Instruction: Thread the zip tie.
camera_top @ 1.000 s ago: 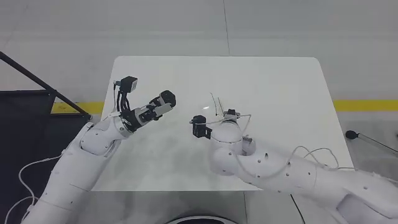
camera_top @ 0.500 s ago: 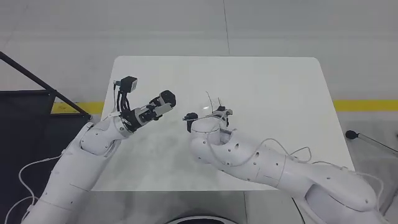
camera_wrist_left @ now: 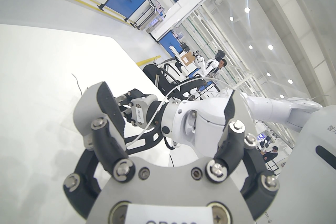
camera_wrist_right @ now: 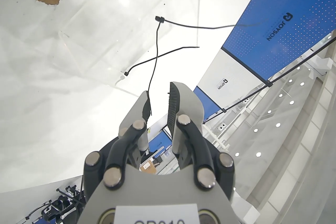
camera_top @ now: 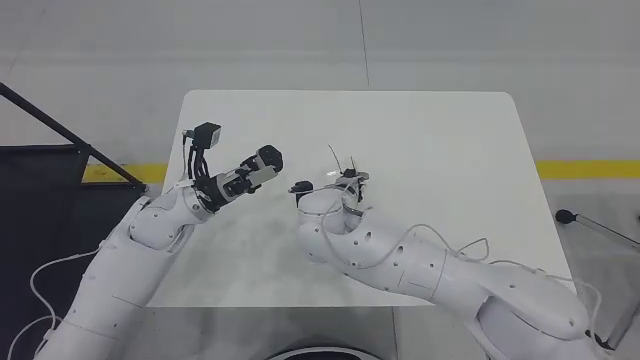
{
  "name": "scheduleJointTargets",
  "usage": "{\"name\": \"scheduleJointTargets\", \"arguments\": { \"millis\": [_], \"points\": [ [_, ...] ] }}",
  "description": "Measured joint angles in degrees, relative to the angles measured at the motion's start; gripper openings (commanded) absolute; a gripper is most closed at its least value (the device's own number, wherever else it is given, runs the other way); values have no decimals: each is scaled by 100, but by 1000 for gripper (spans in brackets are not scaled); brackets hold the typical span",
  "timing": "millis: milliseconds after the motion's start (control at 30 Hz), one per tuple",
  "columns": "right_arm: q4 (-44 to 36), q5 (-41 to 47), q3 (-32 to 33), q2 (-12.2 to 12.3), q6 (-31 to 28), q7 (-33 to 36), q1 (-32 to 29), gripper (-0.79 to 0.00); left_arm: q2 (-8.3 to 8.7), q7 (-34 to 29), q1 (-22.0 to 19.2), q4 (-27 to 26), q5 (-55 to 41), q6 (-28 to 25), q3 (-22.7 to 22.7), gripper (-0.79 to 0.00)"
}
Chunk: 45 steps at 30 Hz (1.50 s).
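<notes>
Currently the left gripper (camera_wrist_left: 168,107) hangs wide open over the white table (camera_top: 450,130), holding nothing. On the right gripper (camera_wrist_right: 158,101) the jaws are narrowly apart. The thin black zip tie (camera_wrist_right: 157,38) has one end against one finger pad, head out ahead, tail trailing sideways. The second black zip tie (camera_wrist_right: 141,65) sits at the clear acrylic box (camera_wrist_right: 105,25); can't tell if it's inside.
</notes>
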Motion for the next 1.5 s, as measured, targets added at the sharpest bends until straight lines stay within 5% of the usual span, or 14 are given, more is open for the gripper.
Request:
{"name": "scheduleJointTargets", "arguments": {
  "millis": [400,500,567,667,700,767,833,1067,1267,1500],
  "points": [
    [-756,-89,157,311,39,37,36,-533,0,0,0,0,0,0,0,0],
    [-1325,-288,479,598,53,37,-244,-456,0,0,0,0,0,0,0,0],
    [-1890,-541,831,870,107,37,-568,-336,0,0,0,0,0,0,0,0],
    [-2873,-873,1477,1222,204,37,-1052,-302,0,0,0,0,0,0,0,0],
    [-3292,-1006,1802,1366,266,37,-1332,-197,0,0,0,0,0,0,0,0],
    [-3981,-1174,2385,1599,325,-24,-1867,-142,0,0,0,0,0,0,0,0],
    [-4534,-1303,2927,1790,341,-306,-2390,-15,0,0,0,0,0,0,0,0],
    [-5914,-1444,5115,2331,254,-2475,-4609,0,0,0,0,0,0,0,0,0],
    [-6227,-1038,6530,2462,719,-4212,-5998,0,0,0,0,0,0,0,0,0],
    [-6231,-874,6842,2474,735,-4507,-6259,-1,0,0,0,0,0,0,0,0]
  ]
}}
